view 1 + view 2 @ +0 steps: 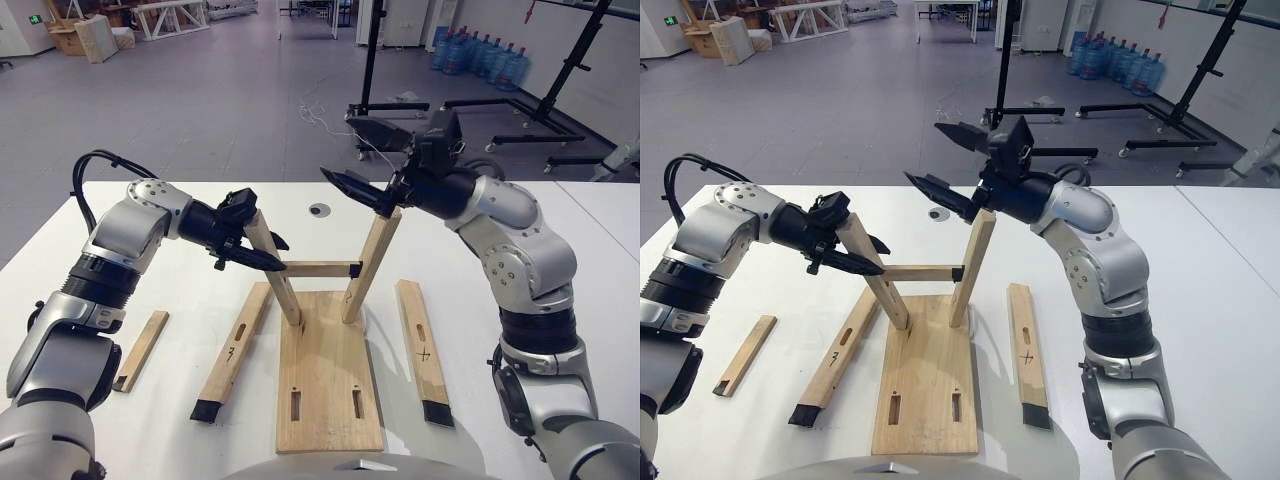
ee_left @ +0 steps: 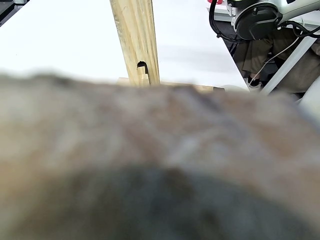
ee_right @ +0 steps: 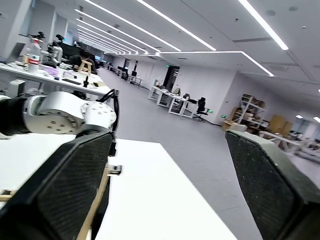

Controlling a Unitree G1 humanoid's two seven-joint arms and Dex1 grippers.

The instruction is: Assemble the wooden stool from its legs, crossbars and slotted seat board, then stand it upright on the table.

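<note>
On flat seat board (image 1: 330, 395), legs (image 1: 284, 291) splay upward (crossbar (image 1: 318, 269) level).

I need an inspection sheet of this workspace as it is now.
Surface: white table, round grommet in it.
Job's things: seat board flat; left upright leg and right upright leg stand on it, joined by crossbar; two loose legs and short bar lie beside.
Clutter: nothing seen.
Grippers: left gripper shut on left upright leg; right gripper open by right upright leg's top.
Cables: black cable at left arm.
Surroundings: water bottles, black stands.
</note>
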